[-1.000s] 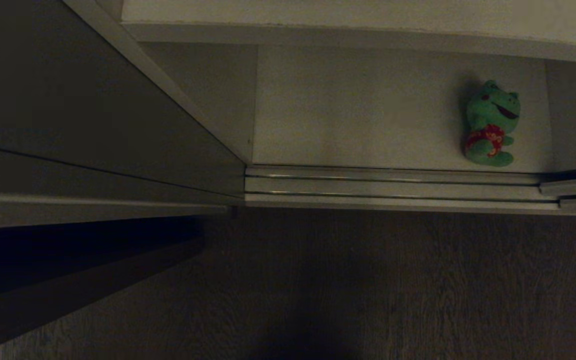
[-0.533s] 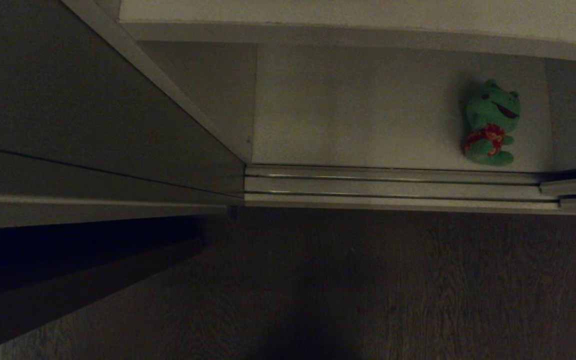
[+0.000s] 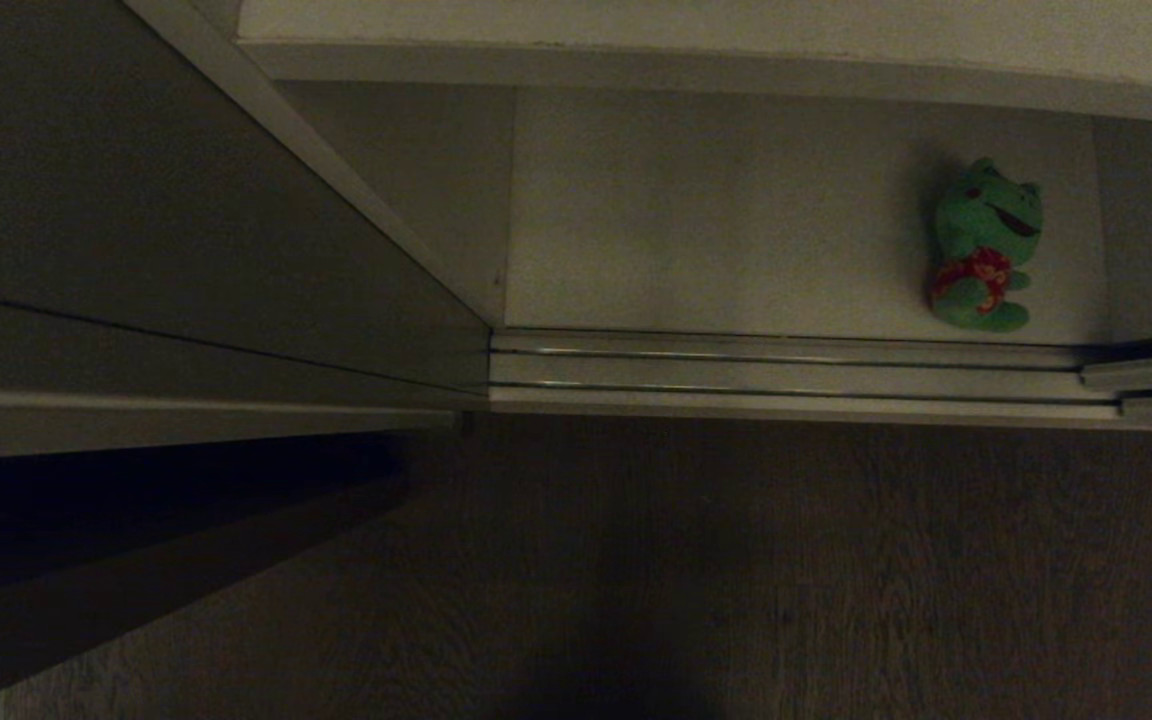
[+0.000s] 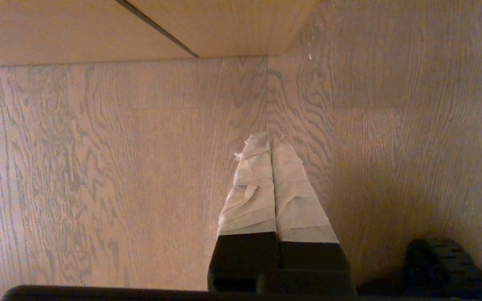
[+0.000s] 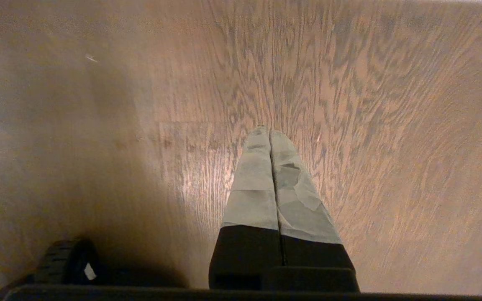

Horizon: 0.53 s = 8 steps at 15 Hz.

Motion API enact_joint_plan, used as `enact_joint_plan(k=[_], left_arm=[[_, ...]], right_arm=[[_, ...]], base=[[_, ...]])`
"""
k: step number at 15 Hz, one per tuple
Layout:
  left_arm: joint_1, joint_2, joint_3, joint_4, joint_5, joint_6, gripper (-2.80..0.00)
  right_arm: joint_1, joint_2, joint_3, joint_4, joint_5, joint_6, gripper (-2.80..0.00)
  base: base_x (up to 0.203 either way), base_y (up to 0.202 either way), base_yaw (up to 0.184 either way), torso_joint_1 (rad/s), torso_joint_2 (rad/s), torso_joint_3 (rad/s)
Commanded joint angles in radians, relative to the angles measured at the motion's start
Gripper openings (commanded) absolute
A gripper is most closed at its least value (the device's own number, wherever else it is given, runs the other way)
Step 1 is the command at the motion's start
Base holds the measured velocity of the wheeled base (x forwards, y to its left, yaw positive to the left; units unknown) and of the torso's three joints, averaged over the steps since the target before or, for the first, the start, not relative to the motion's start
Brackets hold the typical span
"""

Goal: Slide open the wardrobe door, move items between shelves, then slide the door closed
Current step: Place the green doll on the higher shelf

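Note:
The sliding wardrobe door (image 3: 136, 200), a pale grey-green panel with a thin beige frame, stands at the left of the head view, and the opening beside it is uncovered. A green plush frog (image 3: 984, 245) with red trim sits on the low off-white shelf (image 3: 716, 220), near its front right. Another shelf (image 3: 736, 25) runs along the top. Neither arm appears in the head view. My left gripper (image 4: 270, 138) is shut and empty, pointing at the wood floor. Over the floor as well, my right gripper (image 5: 269, 130) is shut with nothing in it.
Metal sliding tracks (image 3: 786, 375) run along the wardrobe's front edge, with dark wood floor (image 3: 786, 580) in front. A brown wooden panel (image 4: 78, 29) meets the floor in the left wrist view. The base's black wheels (image 4: 437, 259) (image 5: 63, 259) show beside each gripper.

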Motion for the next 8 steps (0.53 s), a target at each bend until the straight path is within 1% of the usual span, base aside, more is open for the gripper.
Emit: enact_joint_plan(k=[1,5,8], left_arm=[[0.0,-0.001,0.0,0.001,0.0,0.001,-2.8],[0.0,-0.001,0.0,0.001,0.0,0.0,-2.8],[0.0,-0.001,0.0,0.001,0.0,0.0,-2.8]], right_arm=[[-0.009,0.249,0.038,-0.133,0.0,0.005,-2.8],[-0.037,0.564,0.061,-0.431,0.006,0.002,-2.8],[-0.068,0.74,-0.033,-0.624,0.011,-0.013,-2.8]], base=[[0.0,0.0,0.0,0.0,0.0,0.0],[0.0,0.0,0.0,0.0,0.0,0.0],[0.0,0.0,0.0,0.0,0.0,0.0]])
